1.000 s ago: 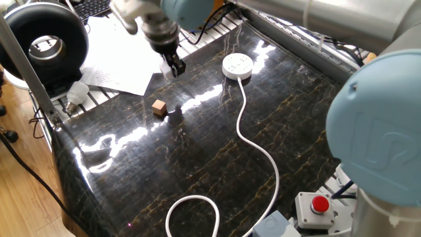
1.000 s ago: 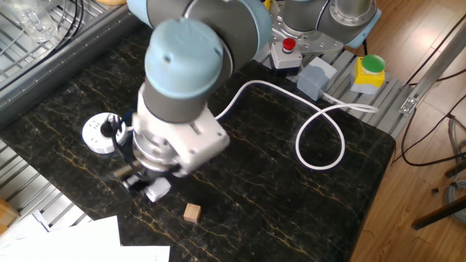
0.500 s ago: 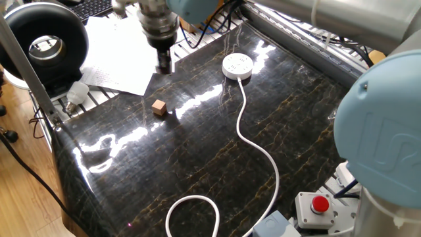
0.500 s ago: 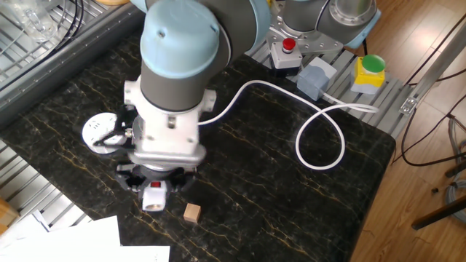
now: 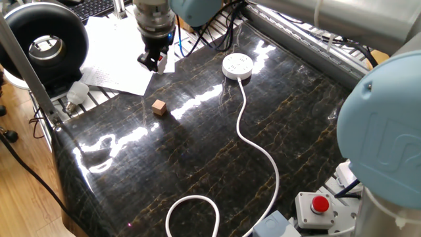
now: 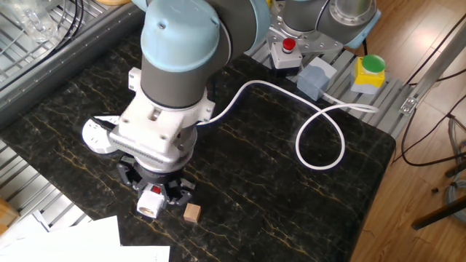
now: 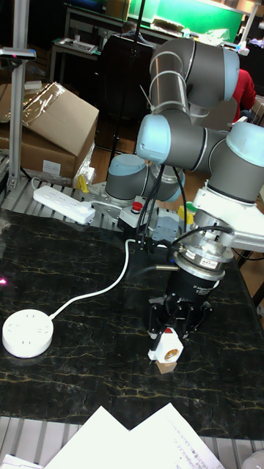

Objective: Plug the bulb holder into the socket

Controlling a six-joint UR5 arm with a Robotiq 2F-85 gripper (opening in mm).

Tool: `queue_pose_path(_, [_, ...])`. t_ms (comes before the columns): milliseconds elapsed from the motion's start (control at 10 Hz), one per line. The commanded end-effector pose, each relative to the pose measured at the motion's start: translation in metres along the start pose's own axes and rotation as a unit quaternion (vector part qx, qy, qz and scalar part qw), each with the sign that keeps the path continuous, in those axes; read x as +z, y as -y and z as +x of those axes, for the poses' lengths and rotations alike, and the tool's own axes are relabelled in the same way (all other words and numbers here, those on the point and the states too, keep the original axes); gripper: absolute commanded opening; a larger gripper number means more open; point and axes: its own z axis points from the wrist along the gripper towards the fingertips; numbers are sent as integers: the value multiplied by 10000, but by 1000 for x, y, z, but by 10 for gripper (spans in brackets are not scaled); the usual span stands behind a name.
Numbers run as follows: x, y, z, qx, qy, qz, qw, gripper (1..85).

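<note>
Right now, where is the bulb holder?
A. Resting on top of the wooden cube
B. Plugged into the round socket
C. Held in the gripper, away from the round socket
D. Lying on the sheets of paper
C: the gripper is shut on the bulb holder, which hangs well above the height of the wooden cube, while the round socket lies apart with nothing plugged into its top.

A robotics lab: emergency-stop button [image 5: 320, 205], cardboard boxes [image 7: 55, 121], cabled benches.

Arm bent low — gripper [image 7: 170, 335] down.
</note>
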Motion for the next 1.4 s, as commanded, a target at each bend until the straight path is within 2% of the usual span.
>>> queue_pose_path(0, [-2, 26, 16, 274, -33, -545, 9981, 17])
queue_pose_path(100, [-7, 56, 29, 100, -140, -617, 9979, 17])
queue_pose_path(300, [-2, 85, 41, -36, -176, -256, 9995, 17])
queue_pose_path(600, [-6, 74, 39, 257, -340, -307, 9986, 17])
queue_pose_path(700, [-6, 72, 39, 527, -344, -344, 9974, 17])
queue_pose_path(800, [-6, 69, 36, 919, -302, -397, 9945, 17])
queue_pose_path(900, [-7, 55, 30, 1408, -252, -661, 9875, 17])
queue_pose_path(1000, [-7, 58, 31, 1571, -269, -604, 9854, 17])
queue_pose_path(1200, [-7, 57, 30, 1421, -252, -615, 9876, 17])
queue_pose_path(1300, [-4, 65, 34, 1198, -215, -632, 9906, 17])
